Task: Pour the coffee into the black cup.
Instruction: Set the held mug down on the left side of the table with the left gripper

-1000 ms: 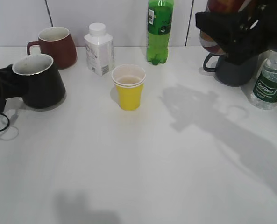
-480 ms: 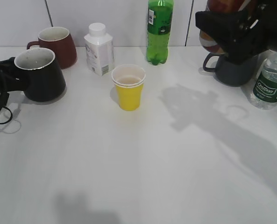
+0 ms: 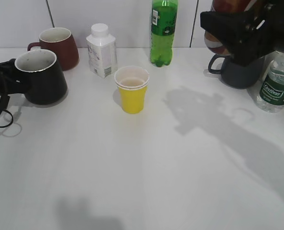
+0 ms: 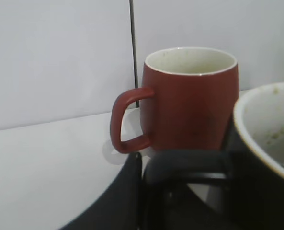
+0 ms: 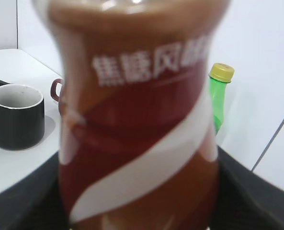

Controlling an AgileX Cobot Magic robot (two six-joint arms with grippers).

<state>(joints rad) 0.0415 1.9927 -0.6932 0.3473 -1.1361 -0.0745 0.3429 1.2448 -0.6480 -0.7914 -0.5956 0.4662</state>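
Right claw (image 3: 237, 33) clenched on coffee bottle (image 5: 137, 120), raised at far right. Left claw (image 3: 3, 79) gripping black cup (image 3: 41, 76) by handle, far left on bench (image 3: 146, 163). Wide gap; yellow cup (image 3: 131, 89) between. Risk: spill from capless neck during tilted carry.

- Three mugs: a black mug (image 3: 42, 76), a maroon mug (image 3: 58, 47) just behind it, a dark grey mug (image 3: 237, 72) far right of it.
- One yellow paper cup (image 3: 131, 89), right of the black mug.
- Four bottles: white carton bottle (image 3: 101, 51), green soda bottle (image 3: 163, 31), water bottle (image 3: 277, 86), brown coffee bottle (image 5: 137, 120).
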